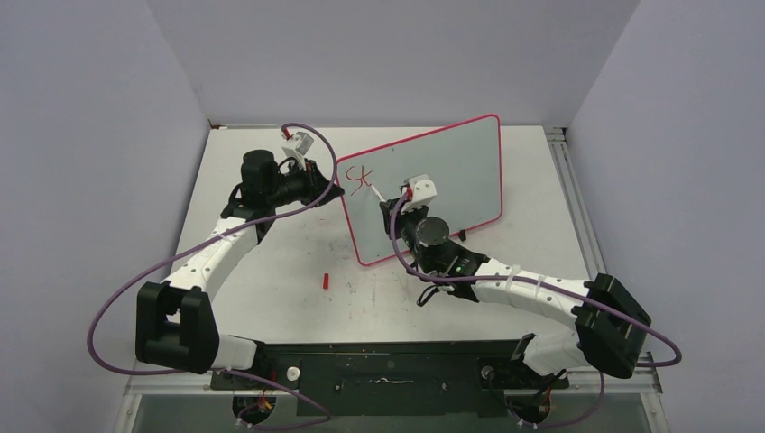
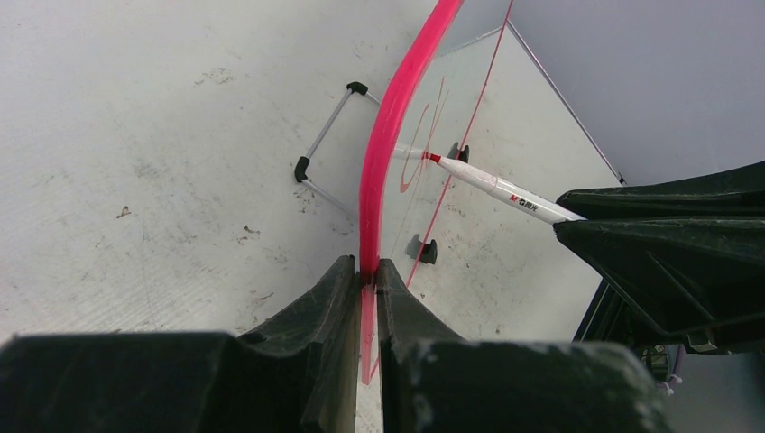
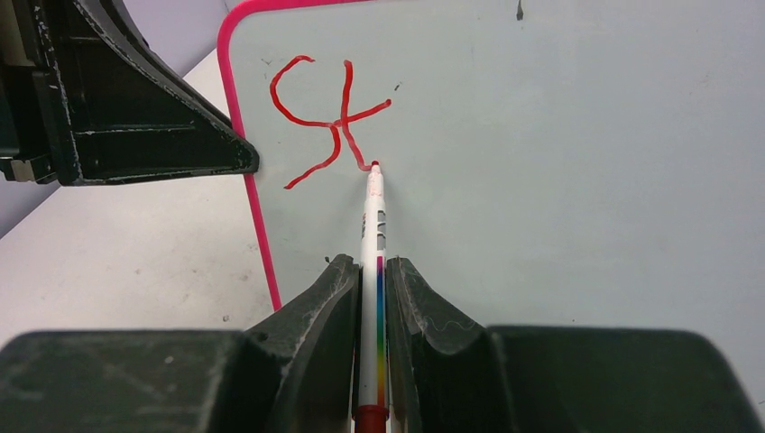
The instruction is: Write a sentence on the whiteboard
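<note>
Whiteboard: a big white board (image 1: 460, 171) with round corners and a thin pink-red rim (image 2: 388, 135). It stands up on the table (image 1: 271, 262), leaning back a little, in the middle, toward the far side.
Sentence: the sentence (image 1: 358, 180) is only two thin red letters, "St" (image 3: 341, 122). They sit in the top left corner of the whiteboard.
Red cap: a small red cap (image 1: 325, 280) lies on the table, in front of the whiteboard's left end.
Left gripper: the left gripper (image 2: 365, 271) has its jaws pressed tight on the left rim of the whiteboard.
Marker: a white marker (image 3: 373, 216) with a red tip. The tip touches the whiteboard at the bottom of the "t".
Right gripper: the right gripper (image 3: 372, 266) has its jaws squeezed on the marker, which sticks out in front toward the whiteboard.
</note>
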